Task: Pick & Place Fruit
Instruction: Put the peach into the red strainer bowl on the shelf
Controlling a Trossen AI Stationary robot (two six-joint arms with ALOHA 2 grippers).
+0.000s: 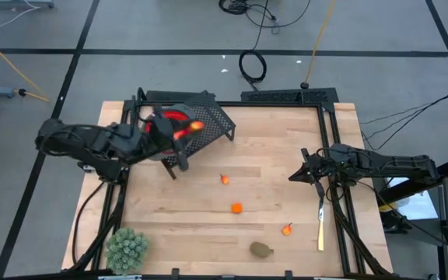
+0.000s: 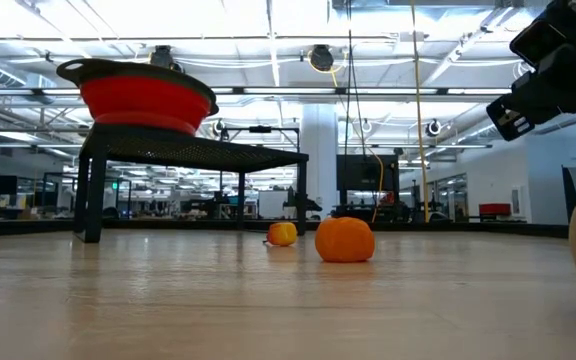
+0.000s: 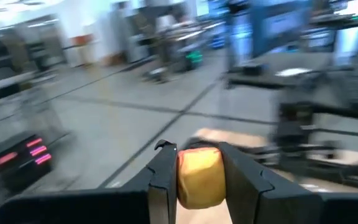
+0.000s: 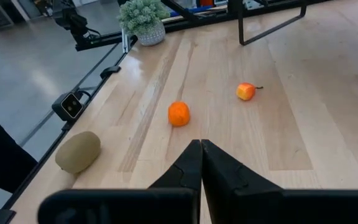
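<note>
Left gripper [image 3: 194, 180] clamps a smooth yellow fruit piece [image 3: 199, 176] above the red bowl [image 1: 171, 123]; right gripper [image 4: 201, 158], fingers pressed together, hovers well right of the bowl over bare wood

Readable text: none in any view.
Labels, brands, numbers: none legible on the table [image 1: 208, 210], the fruit or the arms.
Signs in the room behind: too blurred to read.
</note>
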